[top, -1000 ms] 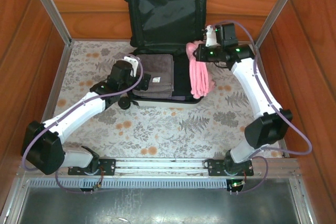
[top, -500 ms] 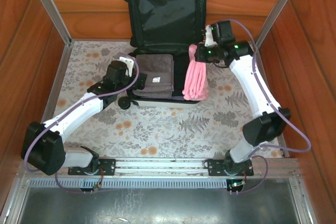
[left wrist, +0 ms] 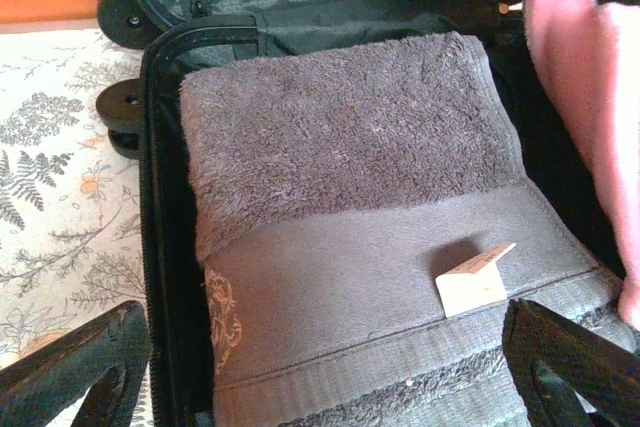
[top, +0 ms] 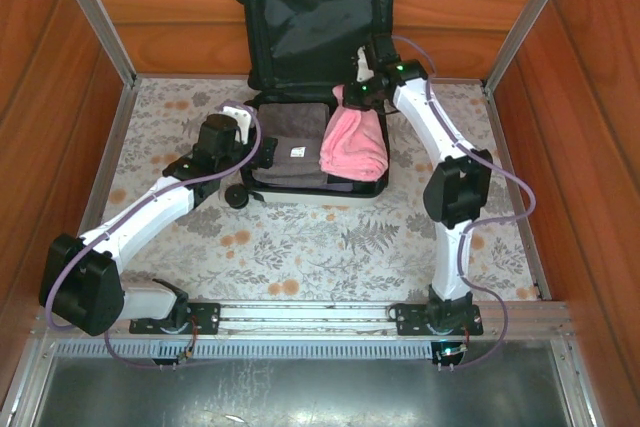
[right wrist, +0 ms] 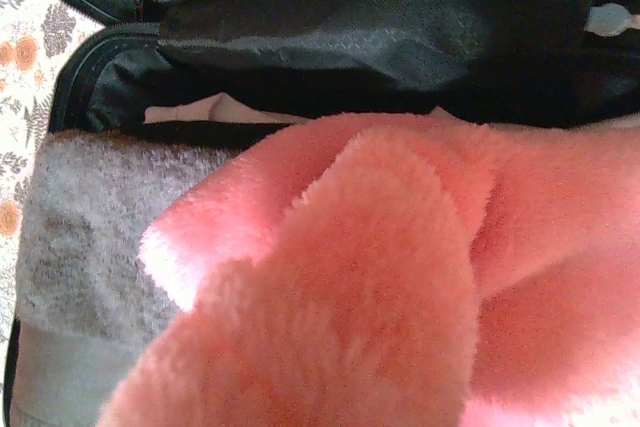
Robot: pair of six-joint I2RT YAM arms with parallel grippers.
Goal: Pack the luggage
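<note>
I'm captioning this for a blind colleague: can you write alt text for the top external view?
An open black-lined suitcase holds a folded grey towel on its left side. The right gripper, shut on a pink towel, holds it over the right side; the open left gripper sits at the suitcase's left edge.

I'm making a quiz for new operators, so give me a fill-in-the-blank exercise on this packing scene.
1. The folded towel lying in the open luggage is ___ in colour.
2. The hanging towel gripped by the right gripper is ___ in colour.
3. The left gripper, above the folded towel, has its jaws ___.

Missing words: grey; pink; open.
</note>
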